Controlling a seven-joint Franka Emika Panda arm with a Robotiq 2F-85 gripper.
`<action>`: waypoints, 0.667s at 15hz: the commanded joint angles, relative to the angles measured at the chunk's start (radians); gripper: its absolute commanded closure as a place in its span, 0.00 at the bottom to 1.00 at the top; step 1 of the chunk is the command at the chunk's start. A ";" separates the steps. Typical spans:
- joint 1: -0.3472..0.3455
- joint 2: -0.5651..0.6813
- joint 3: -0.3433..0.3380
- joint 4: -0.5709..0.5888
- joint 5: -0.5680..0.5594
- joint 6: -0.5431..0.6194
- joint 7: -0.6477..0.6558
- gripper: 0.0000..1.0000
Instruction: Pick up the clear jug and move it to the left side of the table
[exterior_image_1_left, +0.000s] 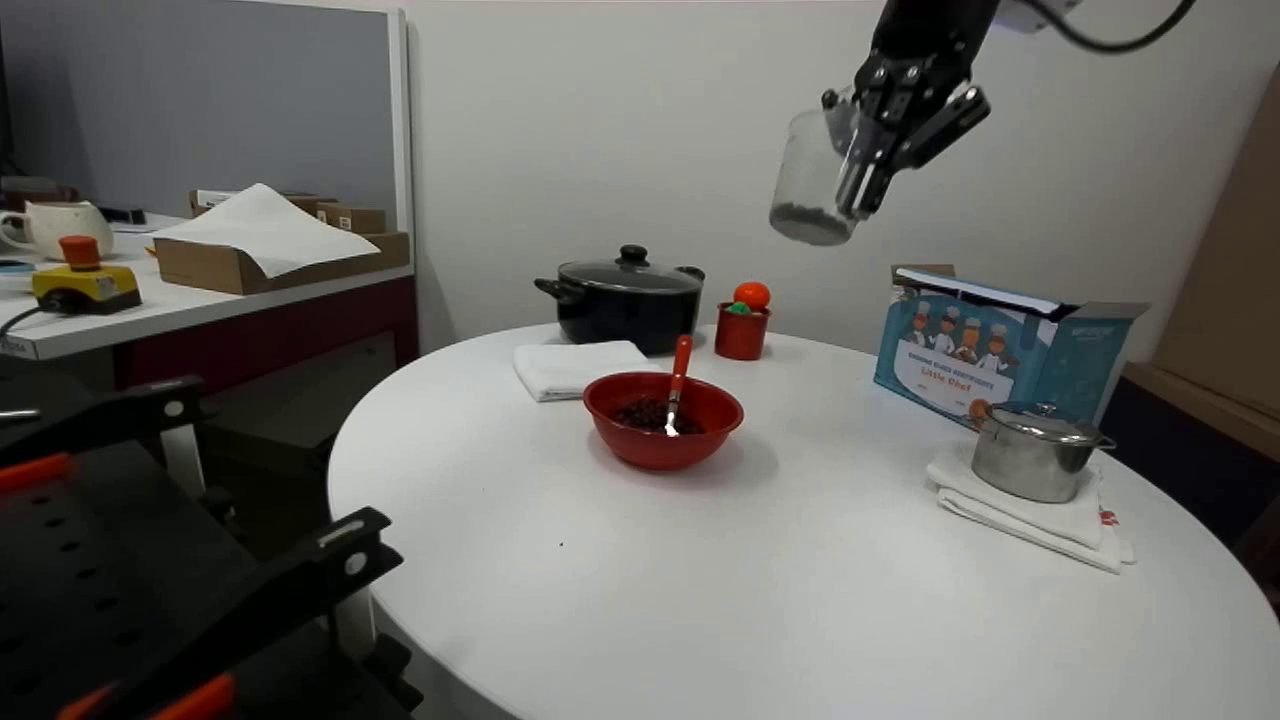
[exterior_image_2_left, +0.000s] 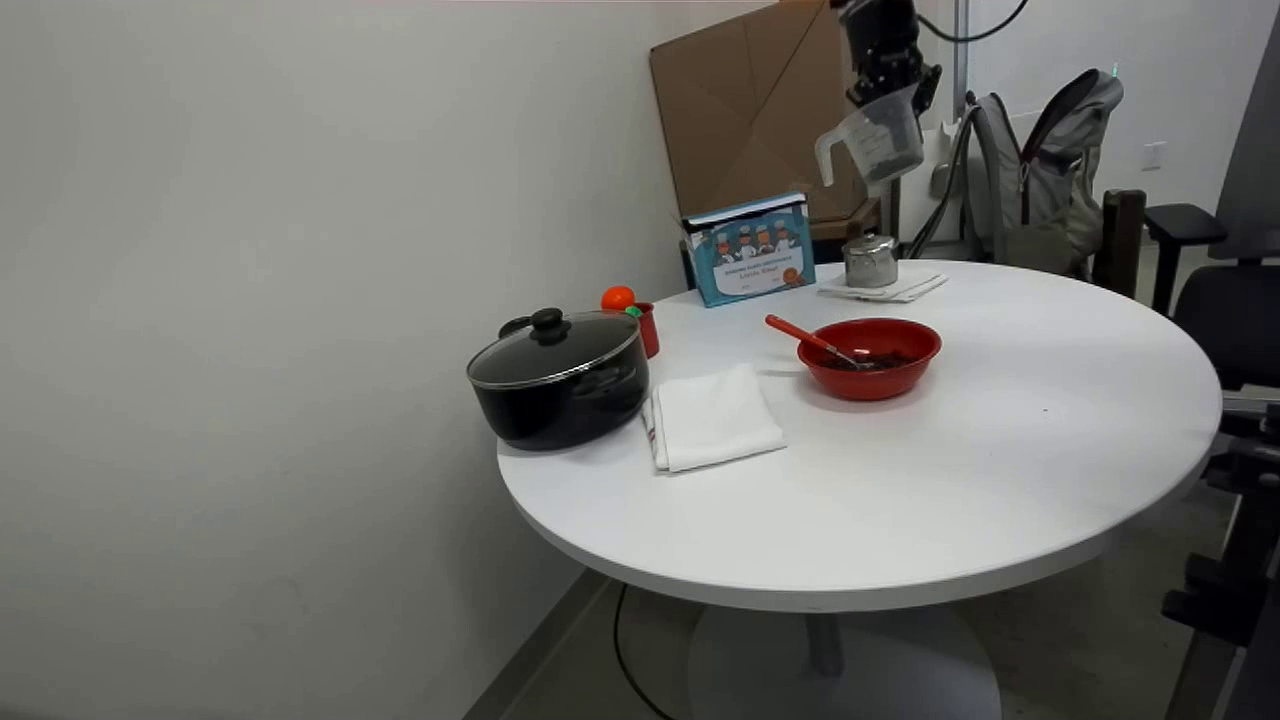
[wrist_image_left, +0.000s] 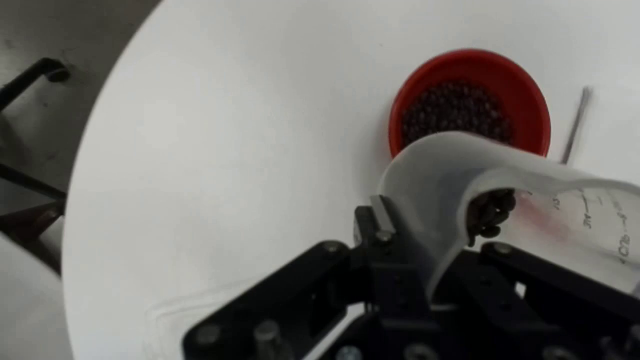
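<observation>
The pincer (exterior_image_1_left: 860, 196) is clamped tight, with only the wall of the clear jug (exterior_image_1_left: 800, 180) between its fingers near the rim; the jug hangs tilted above the table (exterior_image_1_left: 700, 600). Just beyond the fingers, dark beans (wrist_image_left: 492, 215) lie inside the jug; sideways marks on its wall are too blurred to read. Below the pincer sits a red bowl (exterior_image_1_left: 650, 445) holding more beans and an orange-handled spoon (exterior_image_1_left: 680, 370). Lower and right of the pincer in an exterior view stands a blue box (exterior_image_1_left: 950, 350) lettered "Little Chef", other wording too small to read; near it a silver pot (exterior_image_1_left: 1030, 465) rests on a folded white cloth (exterior_image_1_left: 1075, 530). Farther off, lower left of the pincer in both exterior views, are a red cup (exterior_image_1_left: 740, 337) and a black lidded pot (exterior_image_1_left: 625, 318).
</observation>
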 joint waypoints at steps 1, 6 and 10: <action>-0.002 -0.168 -0.014 -0.076 -0.114 -0.121 -0.170 0.94; -0.008 -0.351 -0.014 -0.189 -0.229 -0.159 -0.423 0.94; 0.023 -0.489 0.000 -0.348 -0.271 -0.117 -0.569 0.94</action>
